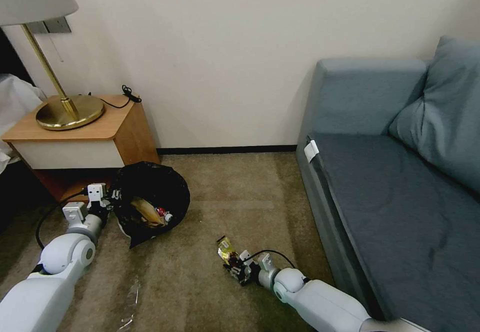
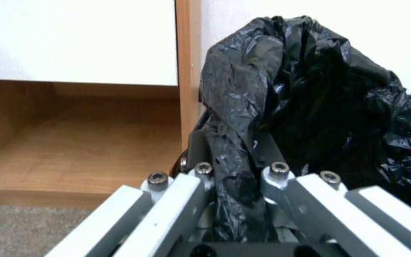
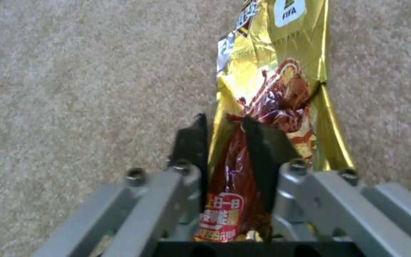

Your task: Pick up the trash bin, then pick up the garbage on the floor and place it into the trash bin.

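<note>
The trash bin (image 1: 150,199), lined with a crinkled black bag, hangs tilted beside the nightstand with its mouth toward me. A brown paper bag (image 1: 143,211) and a red-and-white piece (image 1: 162,213) lie inside it. My left gripper (image 1: 111,203) is shut on the bin's rim and bag; the left wrist view shows the black bag (image 2: 282,96) pinched between its fingers (image 2: 268,146). Low over the carpet in the middle, my right gripper (image 1: 231,263) is closing on a gold-brown snack wrapper (image 1: 226,249). In the right wrist view the wrapper (image 3: 272,85) sticks out past the black fingertips (image 3: 262,142).
A wooden nightstand (image 1: 82,139) with a brass lamp (image 1: 62,109) stands at the left against the wall. A grey-blue sofa (image 1: 400,187) fills the right side. A clear plastic scrap (image 1: 129,304) lies on the carpet near my left arm. Open carpet (image 1: 235,192) lies between nightstand and sofa.
</note>
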